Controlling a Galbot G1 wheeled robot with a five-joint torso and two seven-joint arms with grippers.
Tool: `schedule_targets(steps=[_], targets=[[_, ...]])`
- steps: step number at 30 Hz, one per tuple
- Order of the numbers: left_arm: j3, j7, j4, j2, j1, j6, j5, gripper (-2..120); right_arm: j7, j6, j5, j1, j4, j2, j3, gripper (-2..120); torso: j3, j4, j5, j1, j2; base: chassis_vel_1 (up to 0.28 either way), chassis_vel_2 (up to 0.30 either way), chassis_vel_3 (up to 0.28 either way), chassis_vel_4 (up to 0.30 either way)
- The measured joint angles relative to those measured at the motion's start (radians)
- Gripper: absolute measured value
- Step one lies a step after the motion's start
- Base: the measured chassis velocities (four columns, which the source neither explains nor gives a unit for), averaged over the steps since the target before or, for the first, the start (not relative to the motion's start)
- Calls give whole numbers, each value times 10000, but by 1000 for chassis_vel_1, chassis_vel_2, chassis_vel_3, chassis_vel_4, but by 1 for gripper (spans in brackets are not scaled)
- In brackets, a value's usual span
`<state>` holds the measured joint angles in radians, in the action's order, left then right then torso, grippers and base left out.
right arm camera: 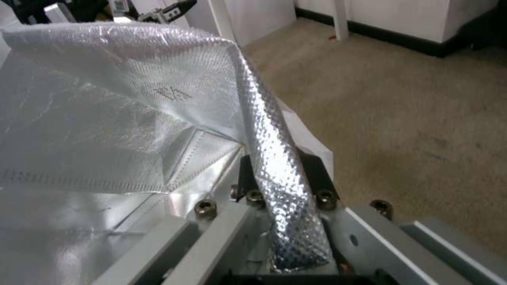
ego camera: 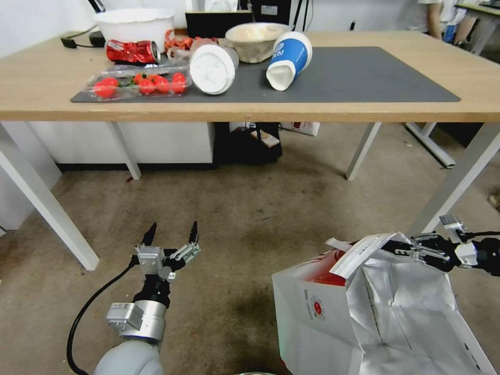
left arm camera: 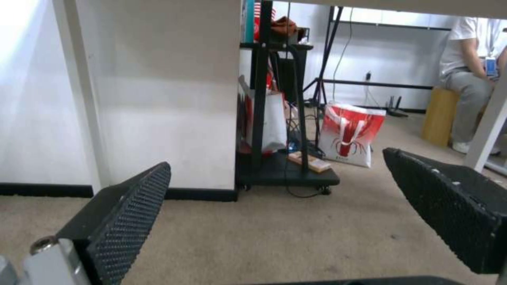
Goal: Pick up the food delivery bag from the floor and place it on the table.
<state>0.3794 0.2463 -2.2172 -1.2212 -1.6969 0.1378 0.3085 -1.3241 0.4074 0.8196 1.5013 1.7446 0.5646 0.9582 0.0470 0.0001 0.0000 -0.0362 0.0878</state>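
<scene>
The left gripper (ego camera: 171, 232) hangs low over the brownish-grey stained floor (ego camera: 245, 208), its black fingers (left arm camera: 124, 221) spread wide and empty. To its right, the large white-and-red food delivery bag with silver foil lining (ego camera: 364, 312) stands on the floor, short of the front edge of the light-wood table (ego camera: 31, 83). The right gripper (ego camera: 416, 251) is clenched on the bag's foil rim. The grasp looks made; lifting comes next, needing clearance above the table edge.

White-and-red food delivery bag (ego camera: 323, 312), silver-lined
</scene>
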Motion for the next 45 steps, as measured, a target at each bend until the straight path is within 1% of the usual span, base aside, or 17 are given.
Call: schedule_targets(steps=[3, 5, 7, 13, 15, 22, 23, 31, 36, 39, 45], targets=[[3, 2, -28, 6, -10, -36, -1, 100, -1, 0, -1, 6, 4, 8, 0, 0, 76, 0, 0, -9, 82, 0, 0, 0, 0], [12, 15, -58, 13, -21, -57, -5, 100, -6, 0, -7, 12, 16, 14, 0, 0, 210, 0, 0, -24, 224, 0, 0, 0, 0], [13, 15, -67, 16, -26, -68, -6, 100, -6, 0, -7, 12, 18, 17, 0, 0, 246, 0, 0, -30, 264, 0, 0, 0, 0], [21, 18, -107, 41, -40, -120, -5, 100, -9, -2, -36, 12, 35, 70, -4, 0, 505, 0, -1, -74, 555, 0, 0, 0, 0], [24, 17, -107, 45, -40, -125, -4, 100, -8, -2, -40, 12, 38, 76, -5, 0, 530, 0, 0, -79, 584, 0, 0, 0, 0], [37, 39, -89, 56, -24, -164, 1, 100, -20, -12, -83, 21, 49, 125, -28, 0, 808, -1, 0, -144, 919, 0, 0, 0, 0], [37, 39, -89, 56, -24, -164, 1, 100, -20, -12, -83, 21, 49, 125, -28, 0, 808, -1, 0, -144, 919, 0, 0, 0, 0], [37, 58, -52, 51, -2, -167, -2, 100, -41, -13, -87, 13, 55, 86, -44, 0, 1092, 0, 0, -231, 1286, 0, 0, 0, 0], [38, 56, -44, 57, 21, -169, -7, 100, -47, -12, -74, 10, 64, 62, -44, 0, 1194, 0, 0, -270, 1423, 0, 0, 0, 0], [38, 62, -43, 59, 22, -169, -13, 100, -68, -6, -55, 11, 84, 46, -41, 0, 1333, -1, 0, -303, 1595, 0, 0, 0, 0], [39, 79, -49, 58, 9, -174, -17, 100, -82, 5, -17, 16, 108, 45, -41, 0, 1488, 0, 0, -355, 1797, 0, 0, 0, 0]])
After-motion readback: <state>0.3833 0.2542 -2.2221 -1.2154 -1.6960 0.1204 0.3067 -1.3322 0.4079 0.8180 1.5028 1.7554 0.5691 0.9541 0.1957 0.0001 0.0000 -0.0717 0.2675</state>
